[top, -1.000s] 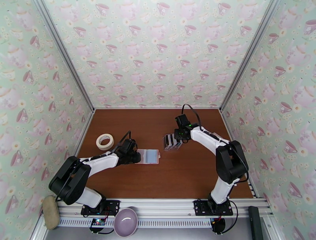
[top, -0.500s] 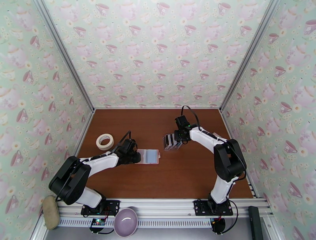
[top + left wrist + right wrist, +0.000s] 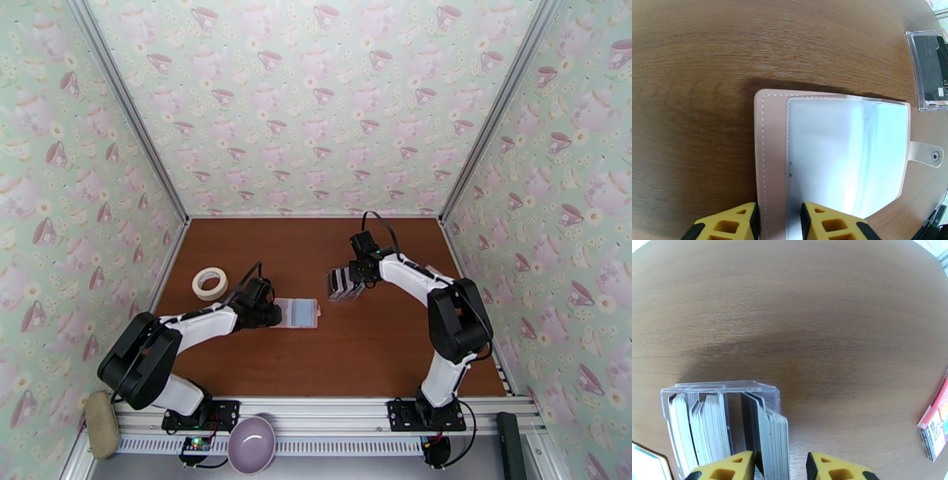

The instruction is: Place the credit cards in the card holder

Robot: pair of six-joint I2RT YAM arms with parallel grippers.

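The credit cards [image 3: 768, 437] are being straddled by spread right fingers [image 3: 829, 467]
Standing on edge in a clear box [image 3: 719, 388]; the open card holder [image 3: 829, 158] is lying leftward, beneath narrowly parted left fingers [image 3: 730, 223].

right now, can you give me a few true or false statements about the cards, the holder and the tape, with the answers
1. The card holder lies open on the table. True.
2. The credit cards are already in the holder's pockets. False: they stand on edge in a clear box, apart from the holder.
3. The right gripper has its fingers on either side of some cards in that box. True.
4. The tape roll lies at the table's right edge. False: it lies on the table's left side.
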